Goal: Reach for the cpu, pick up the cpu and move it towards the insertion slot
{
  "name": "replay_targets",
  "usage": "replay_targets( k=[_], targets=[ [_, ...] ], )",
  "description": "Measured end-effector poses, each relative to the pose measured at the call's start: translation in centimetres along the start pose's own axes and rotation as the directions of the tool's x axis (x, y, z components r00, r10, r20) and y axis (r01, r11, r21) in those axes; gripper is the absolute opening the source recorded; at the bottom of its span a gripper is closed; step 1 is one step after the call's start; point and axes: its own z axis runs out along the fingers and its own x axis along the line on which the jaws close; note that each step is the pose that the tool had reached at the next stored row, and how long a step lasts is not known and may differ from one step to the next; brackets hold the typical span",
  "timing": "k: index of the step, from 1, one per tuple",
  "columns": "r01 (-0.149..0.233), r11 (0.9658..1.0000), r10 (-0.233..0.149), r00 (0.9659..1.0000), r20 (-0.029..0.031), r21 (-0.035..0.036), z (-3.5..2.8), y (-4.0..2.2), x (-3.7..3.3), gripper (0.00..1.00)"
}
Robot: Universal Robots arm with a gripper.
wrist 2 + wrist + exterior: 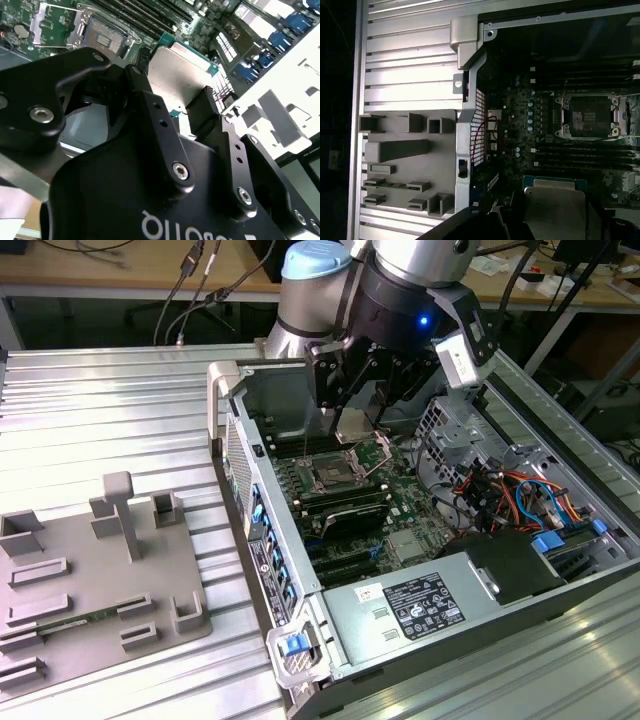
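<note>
Above the open computer case [300, 570], near the top centre of the exterior view, the gripper [358, 420] hangs with the cpu [357, 425] pinched between its jaws, held clear of the motherboard [400, 502]. In the second wrist view the chip [182, 75] sits upper centre, its silvery lid facing the camera and its green rim showing at the upper corner; a black fingertip [206, 107] presses on one edge. The insertion slot [335, 475] lies just below and slightly toward the exterior view's left of the chip, its dark centre exposed and its wire levers raised; in the first wrist view it sits at the right edge [590, 116].

The grip looks narrow, on edges only, so a jolt could tilt or drop the chip onto the socket contacts. Coming down off-square, it could also catch the metal frame or a lever.
</note>
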Motion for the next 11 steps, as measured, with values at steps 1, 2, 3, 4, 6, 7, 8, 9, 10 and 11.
replay_targets(
  k=[1,2,3,4,6,7,8,9,10,11],
  targets=[
    [-0.015,0.9999,0.015,0.9999,0.0006,-0.0002,0.08,0.20,-1.02,0.55],
    [-0.046,0.9989,0.046,0.9989,0.0021,-0.0009,0.20,0.92,-1.97,0.55],
    [-0.049,0.9988,0.049,0.9988,0.0022,-0.0009,0.25,1.36,-1.99,0.55],
    [-0.050,0.9987,0.050,0.9987,0.0022,-0.0010,0.30,1.86,-2.01,0.55],
    [-0.051,0.9987,0.051,0.9987,0.0023,-0.0010,0.37,2.70,-2.03,0.55],
    [-0.051,0.9987,0.051,0.9987,0.0023,-0.0010,0.38,2.93,-2.03,0.55],
    [-0.052,0.9986,0.052,0.9986,0.0023,-0.0008,0.44,3.40,-2.08,0.55],
    [-0.054,0.9986,0.054,0.9986,0.0024,-0.0008,0.48,3.71,-2.11,0.55],
    [-0.055,0.9985,0.055,0.9985,0.0025,-0.0009,0.52,3.96,-2.11,0.55],
    [-0.056,0.9984,0.056,0.9984,0.0025,-0.0009,0.54,4.16,-2.12,0.55]
  ],
)
